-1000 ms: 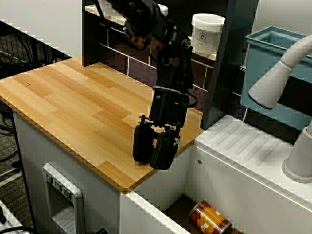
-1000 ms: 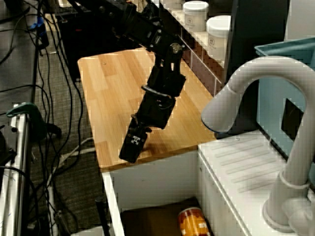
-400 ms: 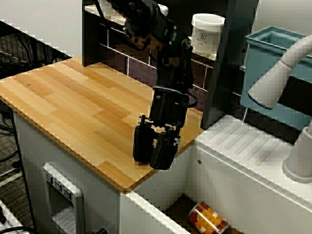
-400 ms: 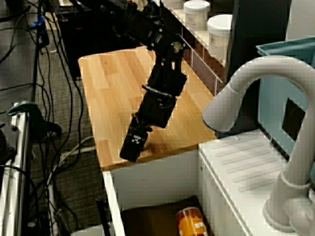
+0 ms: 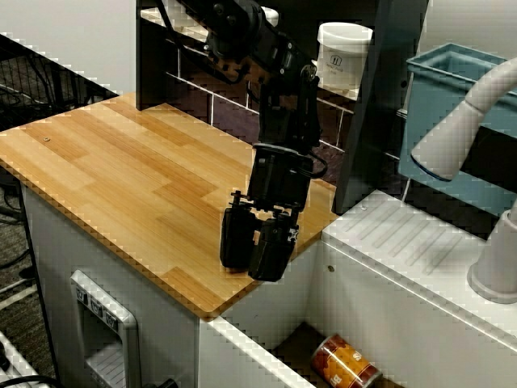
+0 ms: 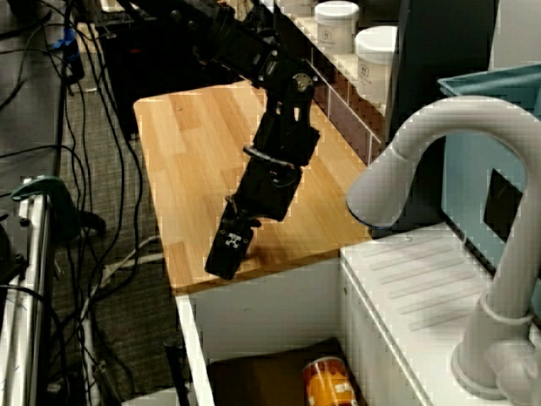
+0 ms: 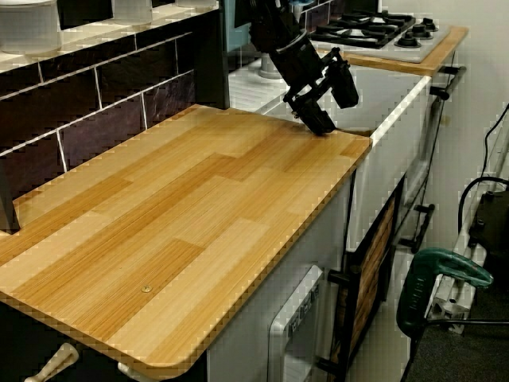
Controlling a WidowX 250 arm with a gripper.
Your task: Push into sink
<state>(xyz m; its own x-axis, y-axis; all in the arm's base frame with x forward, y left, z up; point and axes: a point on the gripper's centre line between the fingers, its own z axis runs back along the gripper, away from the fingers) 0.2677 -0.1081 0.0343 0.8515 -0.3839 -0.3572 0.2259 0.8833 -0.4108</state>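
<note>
An orange jar (image 5: 347, 362) (image 6: 330, 381) lies on its side on the brown floor of the sink (image 5: 367, 303) (image 6: 254, 376), below the wooden counter's (image 5: 129, 178) end. My gripper (image 5: 257, 263) (image 6: 221, 264) (image 7: 339, 116) points down at the counter's corner beside the sink, apart from the jar. Its fingers (image 7: 320, 123) stand slightly apart, and nothing is between them. In the view from the counter's far end the jar is hidden behind the counter.
A grey faucet (image 5: 460, 137) (image 6: 423, 152) arches over the ribbed drainboard (image 5: 420, 242). A blue-grey bin (image 5: 452, 81) stands behind it. White tubs (image 5: 343, 52) (image 6: 376, 51) sit on the tiled shelf. A stove (image 7: 382, 28) lies beyond the sink. Cables (image 6: 51, 127) hang left of the counter.
</note>
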